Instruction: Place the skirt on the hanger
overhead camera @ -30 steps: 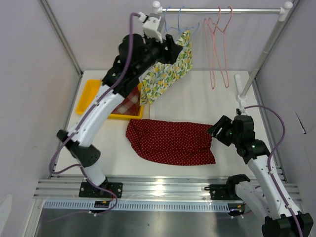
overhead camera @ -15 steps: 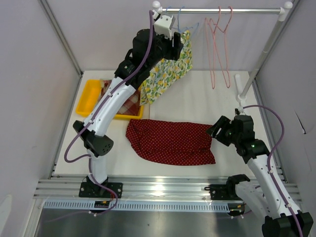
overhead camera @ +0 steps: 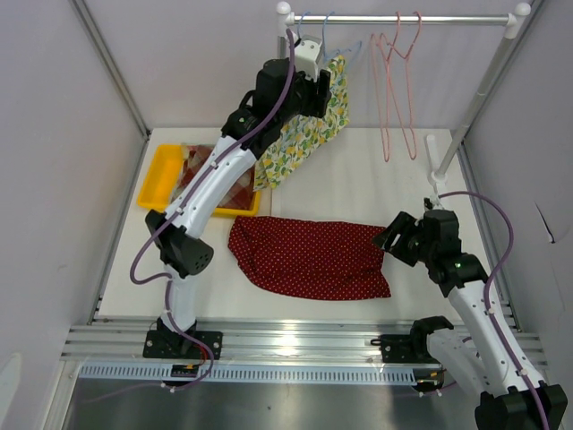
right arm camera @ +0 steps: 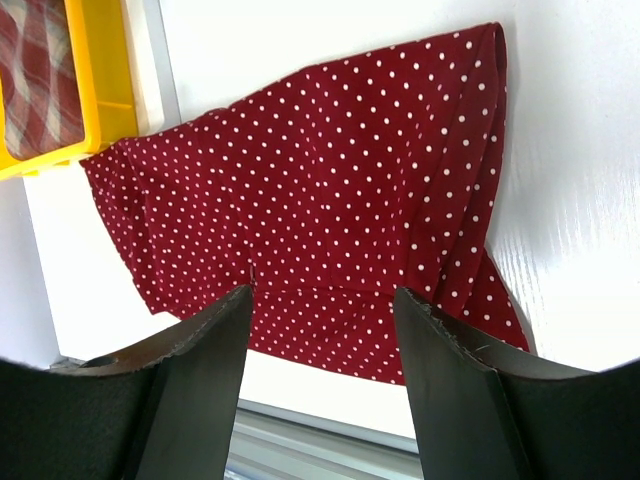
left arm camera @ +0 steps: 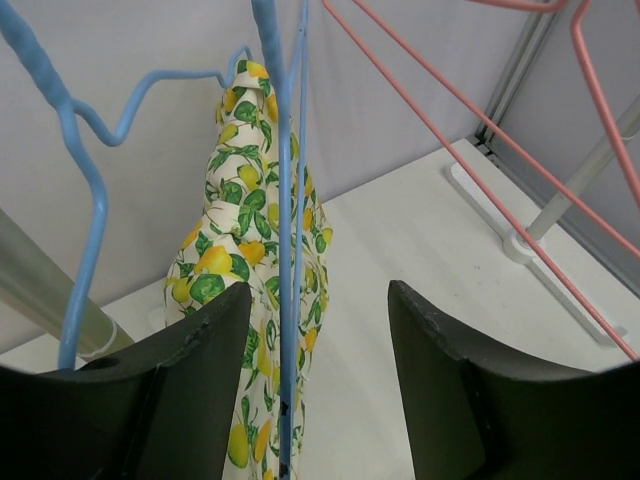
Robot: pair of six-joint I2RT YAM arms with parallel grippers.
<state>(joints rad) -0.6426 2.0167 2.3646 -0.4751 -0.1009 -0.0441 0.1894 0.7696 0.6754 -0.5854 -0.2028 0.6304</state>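
Hanging lemon skirt [left arm camera: 245,270], blue hanger [left arm camera: 288,250] btwn spread L fingers [left arm camera: 190,390], R fingers [right arm camera: 200,390] spread over red skirt [right arm camera: 330,220]

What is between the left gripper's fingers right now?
In the left wrist view, the blue hanger crosses the gap of the open left gripper, with the lemon-print skirt hanging behind it.

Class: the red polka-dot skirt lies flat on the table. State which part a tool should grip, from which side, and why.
Grip the red dotted skirt at its right-hand edge, coming down from above with the right tool. The cloth lies flat on the table, so only an edge can be pinched, and that edge lies just beside the open tool. The waistband end is unclear.
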